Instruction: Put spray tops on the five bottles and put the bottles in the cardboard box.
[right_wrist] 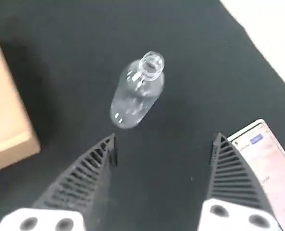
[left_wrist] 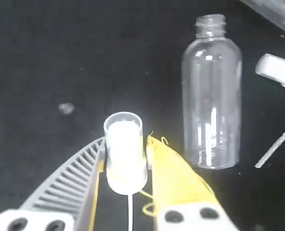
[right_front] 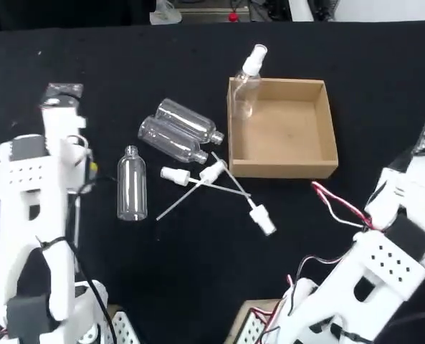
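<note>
Though empty, right gripper [right_wrist: 165,138] near bottle [right_wrist: 136,91]

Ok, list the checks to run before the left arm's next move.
1. Spray top gripped by left claw: ok, shut on it.
2. Nearest bottle neck uncapped: ok.
3. That bottle upright for capping: not ok, it lies on its side.
4. Right claw open, free to help: ok.
5. Room in box: ok, one capped bottle leans in a corner.
6. Top lined up with the neck: not ok, it sits beside the bottle.
</note>
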Controlling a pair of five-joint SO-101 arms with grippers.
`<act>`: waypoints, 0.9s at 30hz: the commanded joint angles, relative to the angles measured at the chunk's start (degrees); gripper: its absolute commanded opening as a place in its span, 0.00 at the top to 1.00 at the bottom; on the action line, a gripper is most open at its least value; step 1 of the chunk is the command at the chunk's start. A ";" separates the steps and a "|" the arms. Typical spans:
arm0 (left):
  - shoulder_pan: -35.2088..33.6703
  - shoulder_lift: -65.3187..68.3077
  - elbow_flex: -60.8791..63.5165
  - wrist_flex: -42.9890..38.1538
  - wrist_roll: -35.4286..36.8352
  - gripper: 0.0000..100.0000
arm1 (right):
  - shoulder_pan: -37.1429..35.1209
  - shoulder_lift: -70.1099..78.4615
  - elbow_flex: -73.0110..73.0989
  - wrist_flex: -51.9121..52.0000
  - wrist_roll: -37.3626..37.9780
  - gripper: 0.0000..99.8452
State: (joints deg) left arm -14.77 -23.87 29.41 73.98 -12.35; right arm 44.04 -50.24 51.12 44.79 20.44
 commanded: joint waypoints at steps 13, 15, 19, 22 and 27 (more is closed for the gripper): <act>5.93 -2.90 2.15 -1.32 3.87 0.97 | 0.70 0.92 17.36 -34.90 -11.34 0.72; 5.93 -2.90 2.15 -1.32 3.87 0.97 | -0.44 1.98 17.27 -36.22 -11.16 0.72; 5.93 -2.90 2.15 -1.32 3.87 0.97 | -0.35 8.40 13.58 -36.57 -10.90 0.72; 6.20 -2.90 2.15 -1.32 3.87 0.97 | 0.00 15.34 9.98 -36.66 -10.90 0.72; 6.37 -2.90 2.15 -1.32 3.87 0.97 | 0.26 22.73 9.10 -45.54 -10.90 0.72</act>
State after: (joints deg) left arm -9.41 -24.48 32.13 73.10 -8.92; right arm 44.84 -29.85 64.22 4.88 9.80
